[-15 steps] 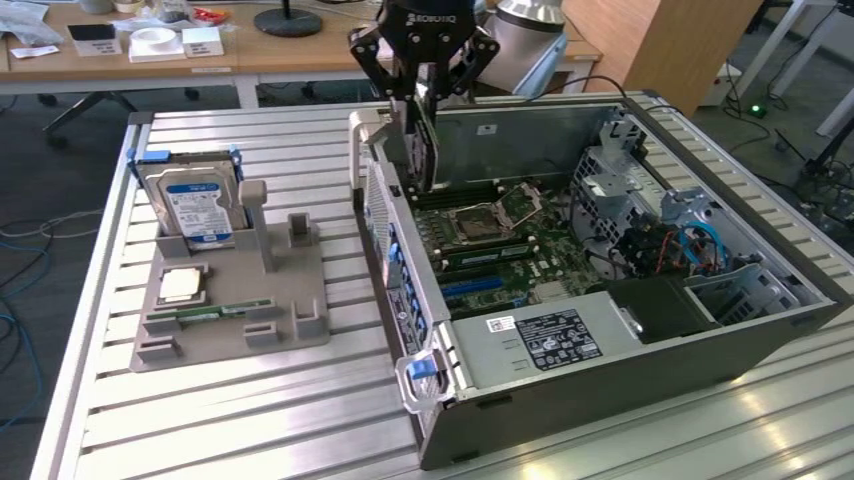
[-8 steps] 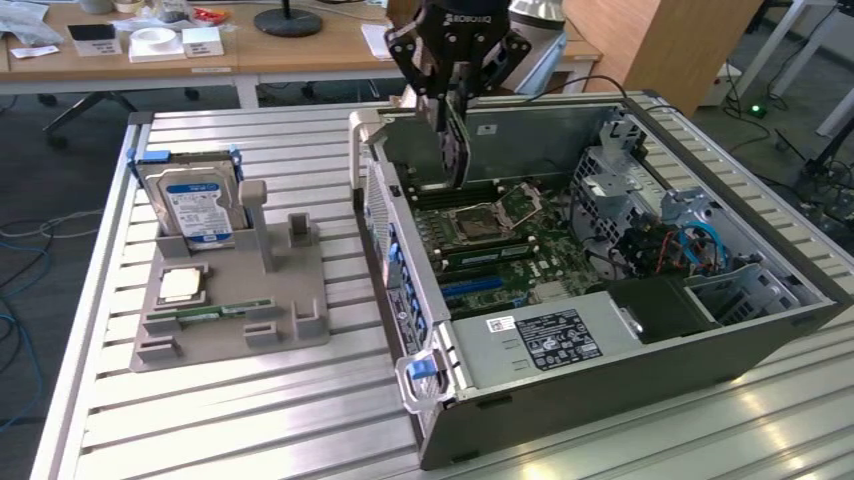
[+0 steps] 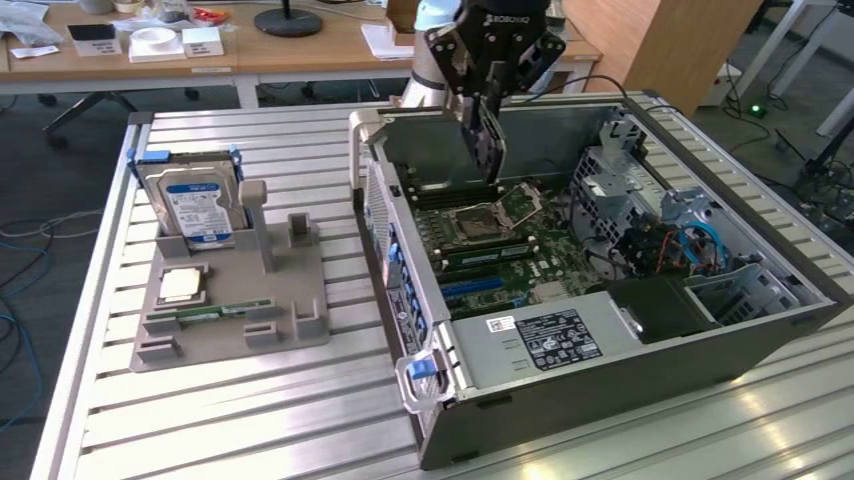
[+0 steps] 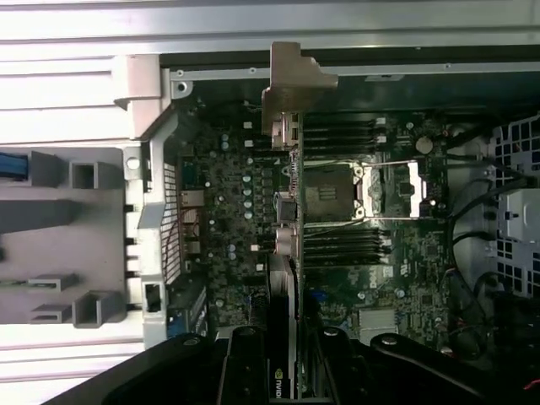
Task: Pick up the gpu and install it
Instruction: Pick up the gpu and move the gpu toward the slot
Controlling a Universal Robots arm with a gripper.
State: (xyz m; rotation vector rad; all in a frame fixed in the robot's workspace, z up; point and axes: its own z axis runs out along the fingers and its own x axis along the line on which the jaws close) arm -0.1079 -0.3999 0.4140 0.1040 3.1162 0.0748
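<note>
gpu [image 3: 489, 140], item 1, task's own part.
Loc: in the air over the open pc case [image 3: 667, 350], above the motherboard [image 3: 534, 265], by the cpu socket [image 3: 489, 215], toward the case's far wall as the exterior view has it. No contact w/ the board that I can see.
Held by: my claw [image 3: 489, 88], jaws part-closed and clamped on one end of the card.
Orientation: long axis approx. level, running from my claw out above the board toward the case's far wall. Card is edge-on, faces upright. Metal bracket [image 4: 291, 80] is at the end away from my claw.
Status: pick-up done, I'd say; card is clear of the table [image 3: 214, 420]. Install not done: card not seated, and the blue slot [image 3: 470, 288] on the board is bare.
</note>
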